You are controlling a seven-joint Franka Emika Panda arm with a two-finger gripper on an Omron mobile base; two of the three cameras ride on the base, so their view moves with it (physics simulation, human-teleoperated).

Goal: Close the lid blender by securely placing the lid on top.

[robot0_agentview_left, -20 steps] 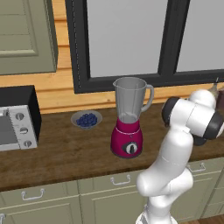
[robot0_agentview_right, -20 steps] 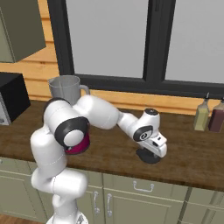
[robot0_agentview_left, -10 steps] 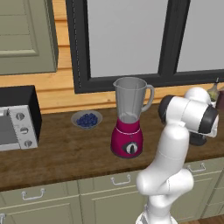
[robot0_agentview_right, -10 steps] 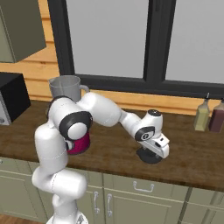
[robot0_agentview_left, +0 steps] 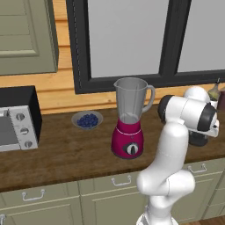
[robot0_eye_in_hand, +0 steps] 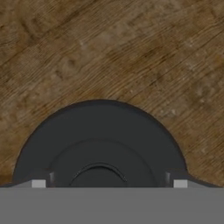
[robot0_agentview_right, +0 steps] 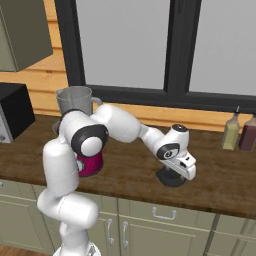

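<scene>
The lid (robot0_agentview_right: 171, 177) lies flat on the dark wooden desk (robot0_agentview_right: 130, 170), at about 3 o'clock from the blender (robot0_agentview_left: 129, 118) and well apart from it; the claw (robot0_agentview_right: 181, 167) hangs right over the lid, its spread I cannot tell; behind run wood panelling and a black-framed window (robot0_agentview_left: 169, 41); pale green cabinets (robot0_agentview_left: 48, 202) sit below.

left base view: behind arm, left side, looking forward and down over worktop (robot0_agentview_left: 57, 154). right base view: same worktop (robot0_agentview_right: 220, 180) and blender (robot0_agentview_right: 80, 130), from right. hand view: close above lid (robot0_eye_in_hand: 100, 144), facing straight down.
</scene>
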